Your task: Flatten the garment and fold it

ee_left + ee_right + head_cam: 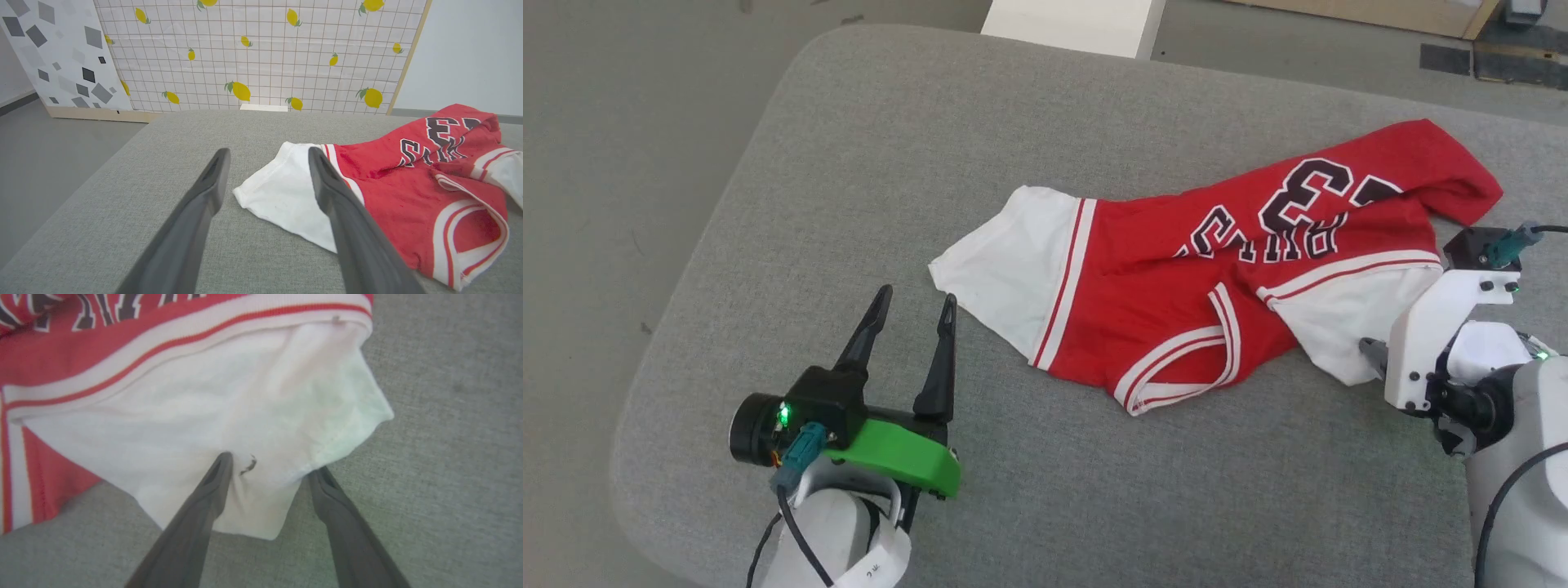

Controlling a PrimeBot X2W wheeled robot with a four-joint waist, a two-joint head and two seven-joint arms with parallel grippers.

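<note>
Crumpled red jersey garment (1160, 318), soft white sleeves, striped trim, toward right edge of rounded grey woven cushion (890, 147), my right pincer (273, 465) spread astride one sleeve hem, my left pincer (916, 296) spread, near other sleeve

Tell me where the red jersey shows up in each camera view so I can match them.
Head view: the garment lies centre to right, crumpled.
Left wrist view: the garment sits in the right half, white sleeve leftmost.
Right wrist view: the garment spans the top and centre, white sleeve foremost.
Shared landmark: the black lettering.
</note>
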